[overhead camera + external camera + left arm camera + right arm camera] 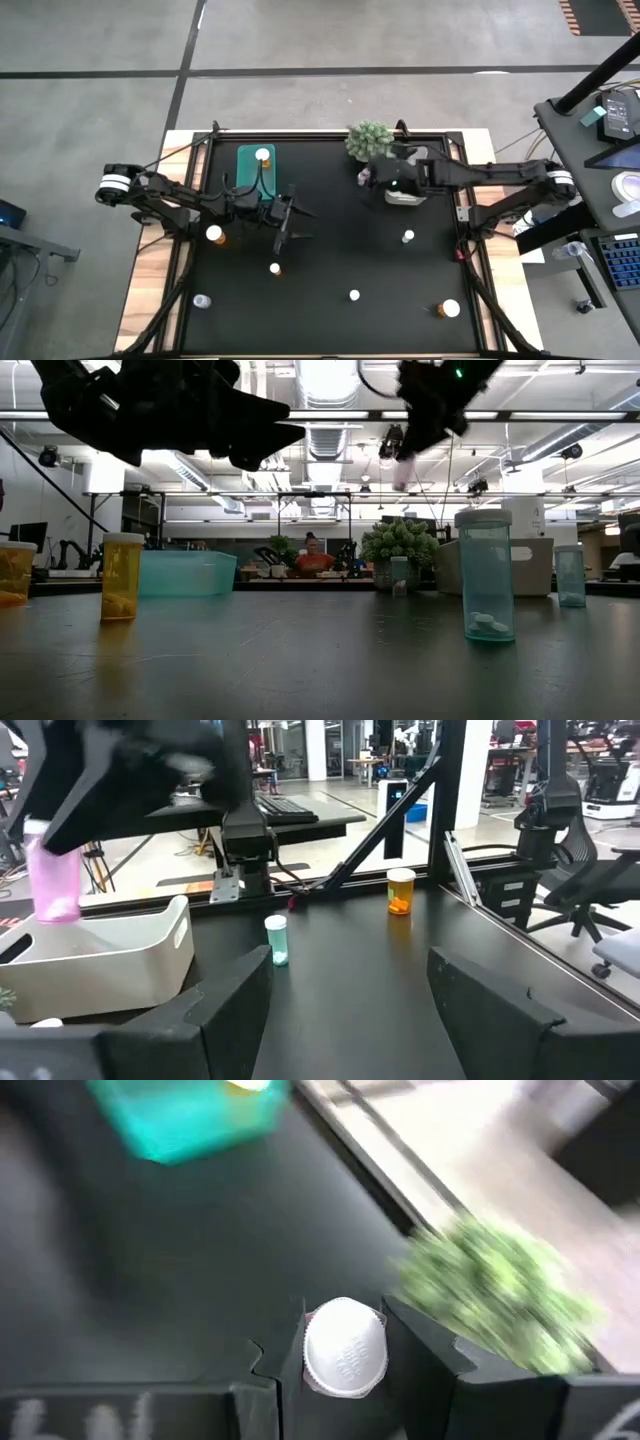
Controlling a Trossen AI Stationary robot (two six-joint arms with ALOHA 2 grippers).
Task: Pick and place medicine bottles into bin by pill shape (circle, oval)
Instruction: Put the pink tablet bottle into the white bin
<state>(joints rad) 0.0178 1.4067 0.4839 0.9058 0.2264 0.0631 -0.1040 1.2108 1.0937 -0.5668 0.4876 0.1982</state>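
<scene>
Closest to the low camera: a clear teal-tinted bottle with a pale cap (488, 574), upright on the black bench (330, 250), white pills in its bottom. Left of it, an amber bottle with a yellowish cap (122, 576).

My right end effector (343, 1348) is clamped on a small pink-tinted bottle with a round white cap (345, 1346), fingers on either side just under the cap. It hangs high above the bench, at the far right, over or just beside the white rectangular bin (404, 195) and close to the spiky green plant ball (370, 140). From the left wrist, the pink body (56, 880) shows above the white bin's wall (95, 960).

My left end effector (283, 222) hovers with fingers apart, empty, near the teal bin (256, 165), which already holds one white-capped bottle (263, 155).

Judgement: the placing step is in hand for the right arm. To do it well:
- centre the bottle over the bin opening, clear of the plant
- lower before letting go, so it does not bounce out
- part fingers fully, then lift straight up

Other bottles lie scattered, well apart, across the near bench.
</scene>
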